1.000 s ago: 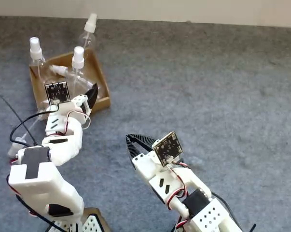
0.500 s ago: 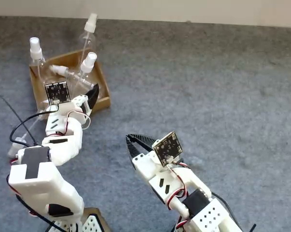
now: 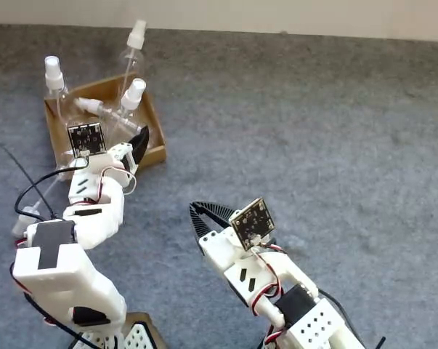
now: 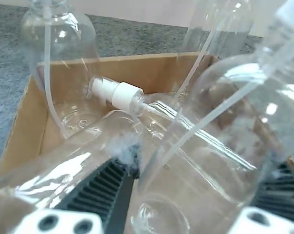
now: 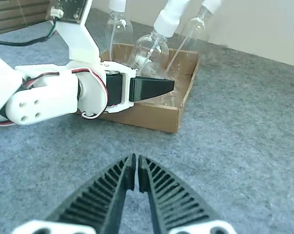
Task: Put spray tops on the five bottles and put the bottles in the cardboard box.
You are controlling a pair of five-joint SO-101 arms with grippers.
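Note:
The cardboard box (image 3: 157, 129) sits at the far left of the carpet. A clear bottle with a white spray top (image 3: 134, 90) leans in it toward the right wall. A second bottle (image 3: 95, 107) lies flat inside, and a third (image 3: 54, 73) is upright at the back left corner. Another bottle (image 3: 135, 36) stands at the box's far edge. My left gripper (image 3: 135, 149) is at the box's near side, open, its jaws either side of the leaning bottle (image 4: 220, 141). My right gripper (image 5: 137, 163) is shut and empty over bare carpet, well short of the box (image 5: 147, 114).
One more bottle (image 3: 26, 215) lies on the carpet left of the left arm, partly hidden by it. A black cable (image 3: 19, 171) runs there too. Grey carpet stretches open to the right and beyond the right gripper (image 3: 197, 214).
The bottle between my left jaws tipped from upright to leaning right about half a second ago and has stayed so since. Neither arm has moved.

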